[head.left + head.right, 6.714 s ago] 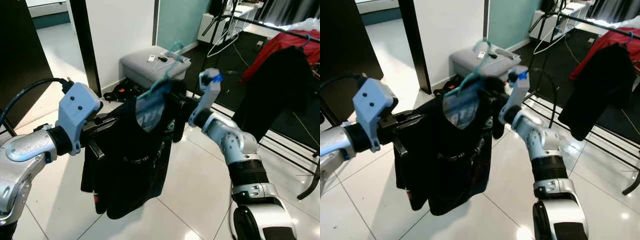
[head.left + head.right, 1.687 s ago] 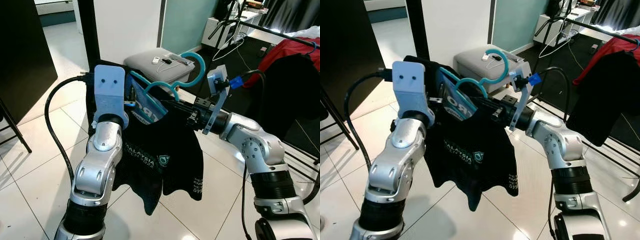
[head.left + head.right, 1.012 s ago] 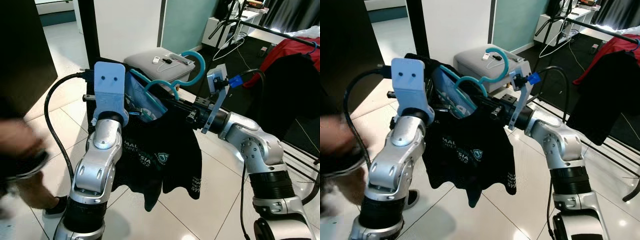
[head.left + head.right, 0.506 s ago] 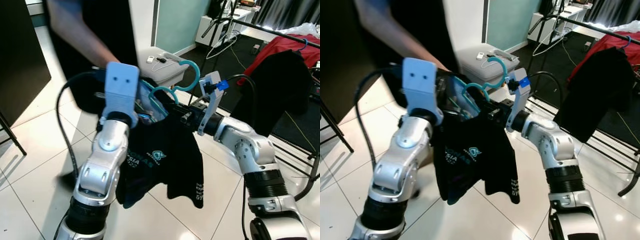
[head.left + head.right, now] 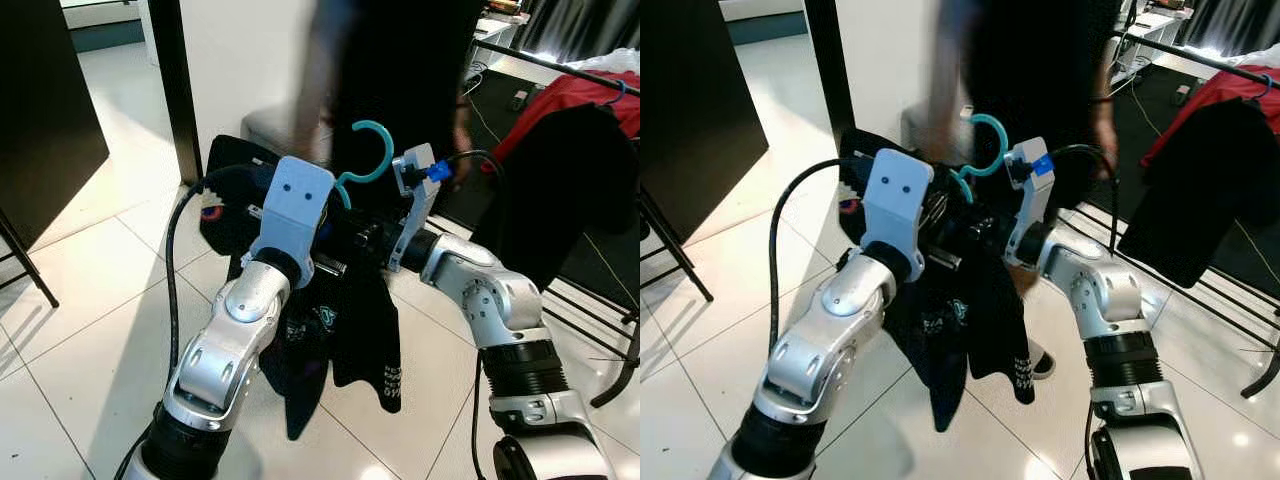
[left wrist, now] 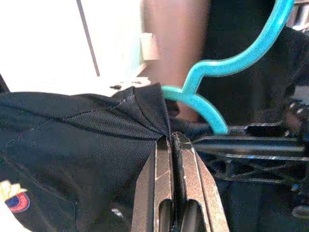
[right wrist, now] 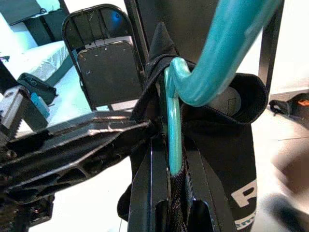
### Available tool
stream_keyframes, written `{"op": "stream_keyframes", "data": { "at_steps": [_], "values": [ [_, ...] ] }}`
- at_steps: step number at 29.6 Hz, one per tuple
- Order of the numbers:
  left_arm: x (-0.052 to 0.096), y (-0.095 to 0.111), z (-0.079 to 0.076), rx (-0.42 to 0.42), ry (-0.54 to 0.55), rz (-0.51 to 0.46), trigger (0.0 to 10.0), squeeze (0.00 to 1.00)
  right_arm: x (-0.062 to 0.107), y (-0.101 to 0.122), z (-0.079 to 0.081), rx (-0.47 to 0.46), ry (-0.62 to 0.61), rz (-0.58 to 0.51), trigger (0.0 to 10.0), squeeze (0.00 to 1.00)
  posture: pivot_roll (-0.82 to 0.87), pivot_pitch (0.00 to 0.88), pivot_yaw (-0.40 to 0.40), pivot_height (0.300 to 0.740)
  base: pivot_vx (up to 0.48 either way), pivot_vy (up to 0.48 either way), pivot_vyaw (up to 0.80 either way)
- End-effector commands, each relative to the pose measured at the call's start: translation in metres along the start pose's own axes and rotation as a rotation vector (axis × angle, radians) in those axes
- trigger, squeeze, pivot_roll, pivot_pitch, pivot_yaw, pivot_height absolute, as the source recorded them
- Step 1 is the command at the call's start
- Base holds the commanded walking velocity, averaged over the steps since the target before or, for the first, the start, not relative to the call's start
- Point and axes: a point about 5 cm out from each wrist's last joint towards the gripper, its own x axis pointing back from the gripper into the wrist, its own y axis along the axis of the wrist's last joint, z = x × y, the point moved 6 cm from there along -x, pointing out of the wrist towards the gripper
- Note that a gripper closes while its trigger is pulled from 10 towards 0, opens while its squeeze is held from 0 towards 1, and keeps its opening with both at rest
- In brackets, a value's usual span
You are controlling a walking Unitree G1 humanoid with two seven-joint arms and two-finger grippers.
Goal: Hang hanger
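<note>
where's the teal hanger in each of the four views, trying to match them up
Left eye view: the teal hanger hook rises at upper centre, between both arms.
Right eye view: hook at upper centre, above the black shirt.
Left wrist view: it curves across the upper right, past the left gripper.
Right wrist view: it runs down the centre into the right gripper.
Shared landmark: the black shirt.

Bright daylight, glare on glossy floor tiles (image 5: 90, 300), passing person (image 5: 400, 70) perhaps motion-blurred.
</note>
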Motion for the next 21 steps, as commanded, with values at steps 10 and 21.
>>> {"op": "stream_keyframes", "data": {
  "at_steps": [10,21],
  "values": [
    [0.013,-0.023,0.075,-0.101,0.21,0.087,10.0,1.0,0.003,0.008,-0.006,0.052,-0.027,-0.025,0.0,0.0,0.01,0.062,-0.106,0.74,0.0,0.0,0.0],
    [0.029,-0.044,0.086,-0.131,0.203,0.129,10.0,1.0,0.009,-0.011,-0.031,0.053,-0.142,0.031,0.0,0.0,0.01,0.067,-0.11,0.74,0.0,0.0,0.0]
  ]
}}
